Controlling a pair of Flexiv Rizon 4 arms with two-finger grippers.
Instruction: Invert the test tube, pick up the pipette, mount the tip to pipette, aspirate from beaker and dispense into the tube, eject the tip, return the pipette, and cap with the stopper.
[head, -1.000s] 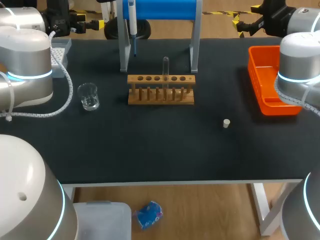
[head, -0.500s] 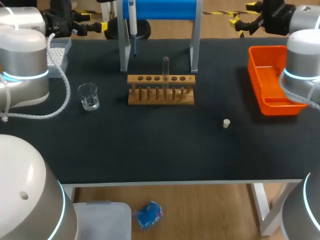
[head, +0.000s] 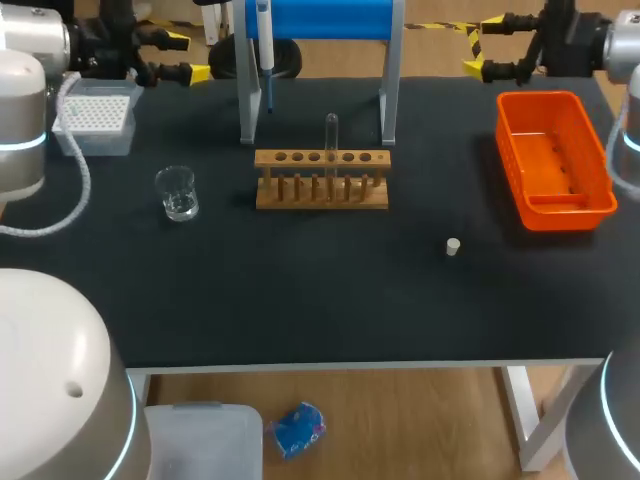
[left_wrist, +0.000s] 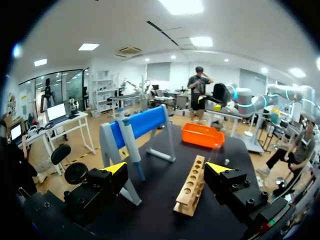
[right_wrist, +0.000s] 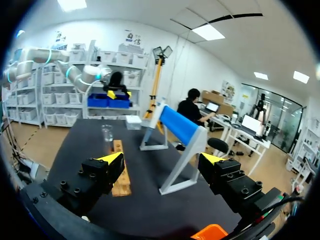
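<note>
Wide open and empty over the far corners of the black counter, left gripper and right gripper, with the clear glass test tube upright in the wooden rack and the small white stopper apparently loose nearer the front.

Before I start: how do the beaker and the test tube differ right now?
The beaker is short and wide; the test tube is tall and thin. The beaker stands directly on the table, to the left of the rack; the test tube stands in one of the rack's holes and rises well above it. Both are clear and upright.
</note>
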